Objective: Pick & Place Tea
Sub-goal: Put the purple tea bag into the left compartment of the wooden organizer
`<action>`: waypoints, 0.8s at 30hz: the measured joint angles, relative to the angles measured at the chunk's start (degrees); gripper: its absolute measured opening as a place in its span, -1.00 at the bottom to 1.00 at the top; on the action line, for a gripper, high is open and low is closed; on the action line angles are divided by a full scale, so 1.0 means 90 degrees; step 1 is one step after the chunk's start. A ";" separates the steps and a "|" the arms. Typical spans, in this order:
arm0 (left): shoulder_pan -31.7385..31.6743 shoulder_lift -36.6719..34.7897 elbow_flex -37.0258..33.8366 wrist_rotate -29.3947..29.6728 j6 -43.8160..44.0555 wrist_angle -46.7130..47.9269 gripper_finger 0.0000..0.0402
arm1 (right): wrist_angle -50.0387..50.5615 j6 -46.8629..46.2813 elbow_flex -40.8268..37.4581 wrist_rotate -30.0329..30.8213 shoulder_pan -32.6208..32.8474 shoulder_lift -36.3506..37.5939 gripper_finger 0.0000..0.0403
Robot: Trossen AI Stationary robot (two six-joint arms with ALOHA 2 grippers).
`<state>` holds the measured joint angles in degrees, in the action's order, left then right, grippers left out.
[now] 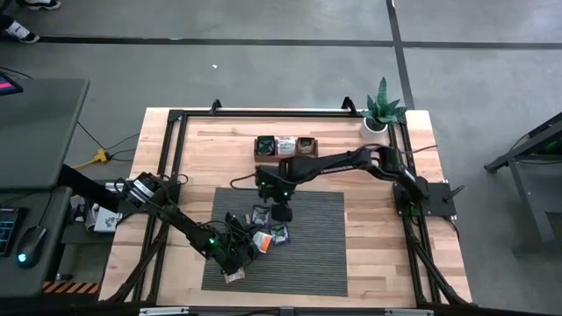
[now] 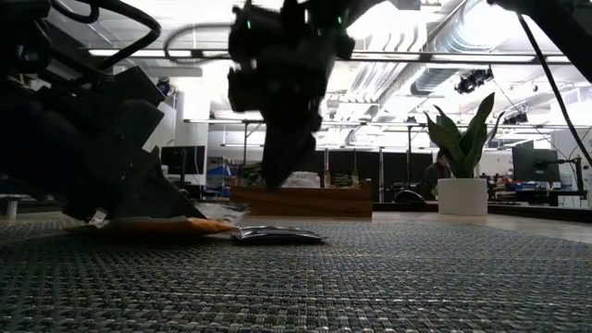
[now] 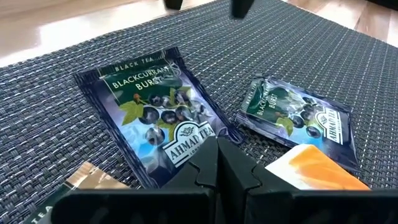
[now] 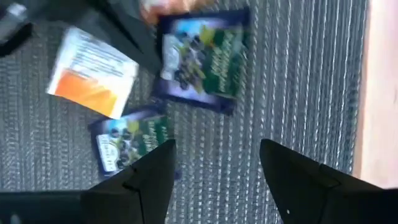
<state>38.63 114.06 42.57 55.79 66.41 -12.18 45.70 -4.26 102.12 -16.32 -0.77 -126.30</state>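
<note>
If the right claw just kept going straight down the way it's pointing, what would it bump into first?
Probably the grey woven mat. The right gripper hangs open above it, with a blackcurrant tea sachet just ahead of its fingers; depth is hard to judge, so it might clip that sachet.

Both my arms reach inward, low.
Left gripper [image 3: 217, 163] is pinched closed; right gripper [image 4: 217, 163] hangs spread wide.

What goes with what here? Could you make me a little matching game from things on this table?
Things:
1. left gripper
2. right gripper
3. potted plant
4. wooden box

States or places:
a. far right corner of the table
b. fingers open, above the tea sachets
c. far side, beyond the grey mat
d. fingers shut, low by the sachets

Pairs: 1-d, 2-b, 3-a, 4-c
</note>
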 joint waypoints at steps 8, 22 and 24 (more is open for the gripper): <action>0.0000 0.0012 -0.0007 -0.0019 -0.0016 0.0023 -1.00 | -0.1472 -0.0220 -0.0829 -0.0523 -0.0183 0.0002 0.13; 0.0000 0.0012 -0.0012 -0.0024 -0.0017 0.0038 -1.00 | -0.2111 -0.0303 -0.0927 -0.0840 -0.0205 0.0010 0.08; 0.0000 0.0012 -0.0013 -0.0022 -0.0017 0.0039 -1.00 | -0.2129 -0.0362 -0.0927 -0.0859 -0.0205 0.0010 0.04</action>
<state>38.63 114.17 42.45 55.59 66.26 -11.82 26.54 -7.52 93.78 -24.05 -2.61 -126.21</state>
